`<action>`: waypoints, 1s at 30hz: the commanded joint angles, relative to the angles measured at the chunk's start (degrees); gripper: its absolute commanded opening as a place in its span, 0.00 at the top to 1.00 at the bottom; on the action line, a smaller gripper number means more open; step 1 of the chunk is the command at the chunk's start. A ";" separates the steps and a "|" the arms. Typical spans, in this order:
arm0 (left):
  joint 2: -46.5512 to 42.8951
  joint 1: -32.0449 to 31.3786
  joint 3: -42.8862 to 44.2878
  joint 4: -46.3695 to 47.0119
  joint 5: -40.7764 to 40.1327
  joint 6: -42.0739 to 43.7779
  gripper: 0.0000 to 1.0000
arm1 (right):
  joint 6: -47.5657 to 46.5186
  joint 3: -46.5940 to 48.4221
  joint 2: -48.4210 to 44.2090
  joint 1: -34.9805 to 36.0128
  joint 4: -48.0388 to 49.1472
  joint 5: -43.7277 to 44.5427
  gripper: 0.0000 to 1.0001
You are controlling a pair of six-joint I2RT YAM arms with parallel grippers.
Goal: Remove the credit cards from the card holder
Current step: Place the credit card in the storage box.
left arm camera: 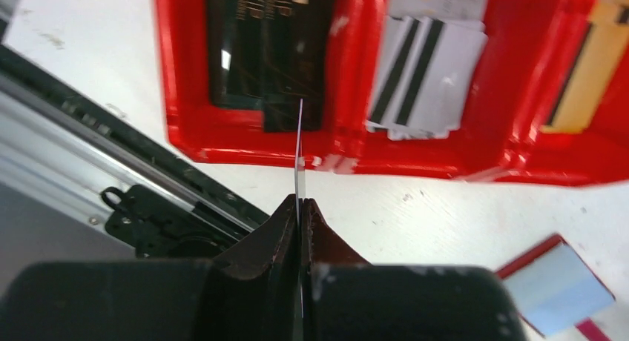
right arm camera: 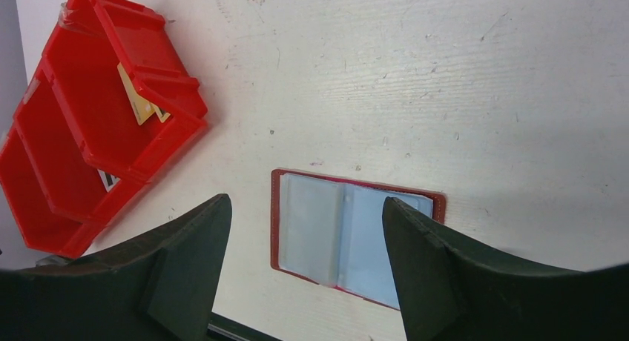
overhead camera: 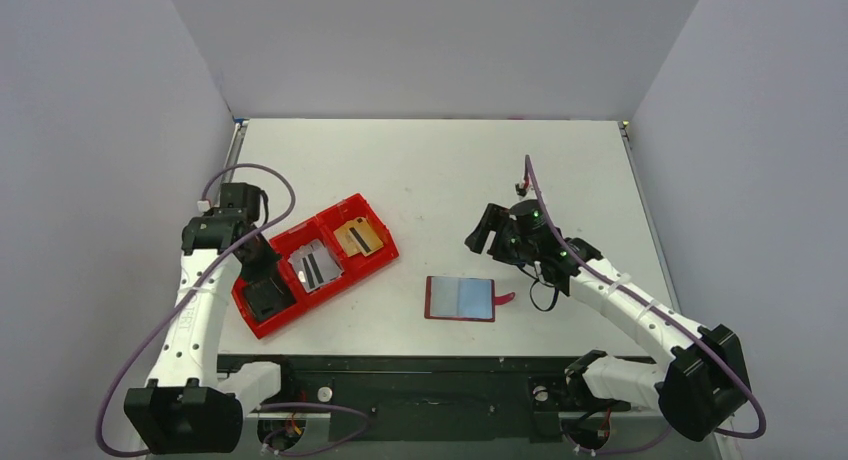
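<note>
Plain grey walls box in a white surface (overhead camera: 430, 170), and the layout on it looks like a sorting job that is nearly done. Left of centre in the overhead view sits a red tray (left arm camera: 415, 163) whose three compartments keep the colours apart. Dark cards (left arm camera: 259, 59) fill one end bay, silver-grey cards (left arm camera: 430, 74) with dark stripes the middle, and a tan-gold card (left arm camera: 586, 74) the other end. The left claw (left arm camera: 300, 207) hangs above the tray with its fingers pressed together on a thin card (left arm camera: 299, 148), seen edge-on in its wrist view. Pinching one end lets the card point straight down toward the tray, so it can drop into a bay on release. Its far edge lines up near the wall between the dark and silver bays, so I cannot tell which bay it is meant for, nor its colour from this edge. The card holder (right arm camera: 348, 237) lies spread open, sleeves up, at lower centre of the overhead view, well apart from the tray, with its strap tab (overhead camera: 505, 298) pointing right. Lying flat probably keeps the sleeves reachable from above. The right claw (right arm camera: 304, 204) hovers over it with fingers wide apart and nothing between them. The pale blue-grey sleeves show no card that I can make out, so the one in the left claw is probably the last.
</note>
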 commanded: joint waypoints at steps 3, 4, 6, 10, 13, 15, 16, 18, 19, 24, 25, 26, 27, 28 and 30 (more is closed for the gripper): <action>-0.89 6.48 -2.64 -0.09 -7.08 3.32 1.00 | -1.90 1.74 0.67 -1.09 1.15 1.63 0.30; -0.22 7.07 -3.54 1.37 -6.39 3.48 1.00 | -2.10 1.80 0.84 -1.20 1.29 1.47 0.30; 1.32 7.80 -4.80 3.54 -4.82 3.51 1.00 | -2.43 1.84 0.97 -1.53 1.25 1.07 0.30; 5.05 8.46 -7.88 8.07 -4.32 3.52 1.00 | -2.56 1.57 0.95 -1.91 1.25 0.57 0.30; 7.08 8.44 -8.65 11.08 -3.05 3.69 1.00 | -2.58 1.28 0.79 -2.21 1.27 0.59 0.30; 7.99 8.51 -8.86 13.54 -1.48 4.13 1.00 | -2.59 1.17 0.59 -2.40 1.26 0.61 0.30; 8.51 8.52 -8.92 14.62 -0.60 4.33 1.00 | -2.58 1.09 0.55 -2.43 1.25 0.61 0.30; 10.51 8.53 -9.01 15.45 0.86 4.50 1.00 | -2.60 1.07 0.57 -2.68 1.25 0.61 0.30; 11.59 8.53 -9.33 15.82 1.22 4.50 1.00 | -2.58 1.07 0.59 -2.73 1.24 0.57 0.30; 14.08 8.61 -9.89 17.81 1.46 4.10 0.99 | -2.81 0.91 0.94 -2.98 1.17 0.55 0.30; 14.53 8.75 -9.84 18.06 1.48 4.06 0.98 | -2.83 0.95 1.19 -3.03 1.16 0.49 0.30; 14.68 8.77 -9.83 18.27 1.48 4.07 0.96 | -2.88 0.93 1.30 -3.00 1.16 0.45 0.30; 14.92 8.79 -9.96 18.57 1.37 4.02 0.94 | -2.91 0.95 1.72 -2.99 1.16 0.35 0.30; 15.00 8.83 -10.02 18.70 1.25 3.95 0.89 | -3.01 1.08 1.87 -3.10 1.05 0.17 0.30; 15.22 8.96 -9.96 18.76 0.63 3.86 0.82 | -3.14 1.44 2.37 -3.11 0.66 0.02 0.30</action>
